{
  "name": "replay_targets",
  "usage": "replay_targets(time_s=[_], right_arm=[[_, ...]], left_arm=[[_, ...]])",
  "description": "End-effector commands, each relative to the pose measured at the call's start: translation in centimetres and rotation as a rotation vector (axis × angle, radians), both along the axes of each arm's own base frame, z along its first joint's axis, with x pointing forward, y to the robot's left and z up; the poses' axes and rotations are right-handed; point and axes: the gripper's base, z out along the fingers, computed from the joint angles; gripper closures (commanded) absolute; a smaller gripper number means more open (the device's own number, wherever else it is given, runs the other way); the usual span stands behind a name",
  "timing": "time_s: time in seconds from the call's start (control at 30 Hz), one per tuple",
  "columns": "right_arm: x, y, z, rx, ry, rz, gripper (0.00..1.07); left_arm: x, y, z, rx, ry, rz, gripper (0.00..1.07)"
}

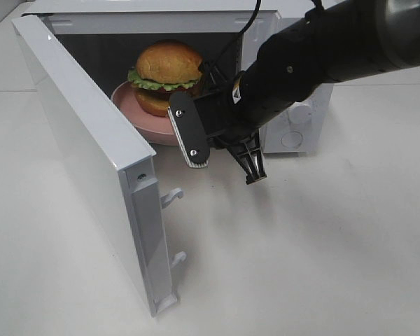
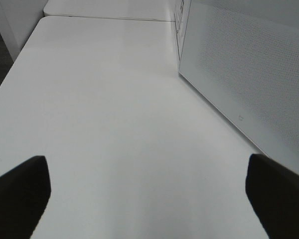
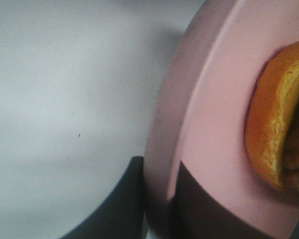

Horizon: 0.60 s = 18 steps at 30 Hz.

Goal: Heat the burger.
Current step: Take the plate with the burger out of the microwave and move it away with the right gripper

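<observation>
The burger (image 1: 166, 75), with golden bun, green lettuce and dark filling, sits on a round pink plate (image 1: 133, 105) inside the open white microwave (image 1: 294, 126). My right gripper (image 1: 226, 170) is nearly closed at the plate's front rim, with its jaws set a narrow gap apart. In the right wrist view the pink plate's rim (image 3: 164, 149) runs between the two dark fingers (image 3: 122, 209), and the bun's edge (image 3: 274, 129) shows beyond it. My left gripper (image 2: 149, 199) is open and empty over the bare white table, and it is out of sight in the exterior view.
The microwave door (image 1: 91, 140) stands swung open to the left, with two latch hooks (image 1: 173, 198) on its edge. In the left wrist view a white perforated panel of the microwave (image 2: 249, 74) stands beside the gripper. The white table (image 1: 301, 266) extends in front.
</observation>
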Motion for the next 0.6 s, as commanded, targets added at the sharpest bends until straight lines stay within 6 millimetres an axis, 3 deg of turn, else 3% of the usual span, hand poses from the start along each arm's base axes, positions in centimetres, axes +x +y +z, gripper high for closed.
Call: replay_targets(time_s=[0.03, 0.6], right_arm=[[0.1, -0.6, 1.5, 0.043, -0.06, -0.006, 1.07], [-5.8, -4.6, 1.8, 0.05, -0.067, 0.018, 1.07]], left_arm=[[0.0, 0.0, 0.1, -0.006, -0.022, 0.008, 0.04], [0.0, 0.0, 0.1, -0.006, -0.022, 0.008, 0.04]])
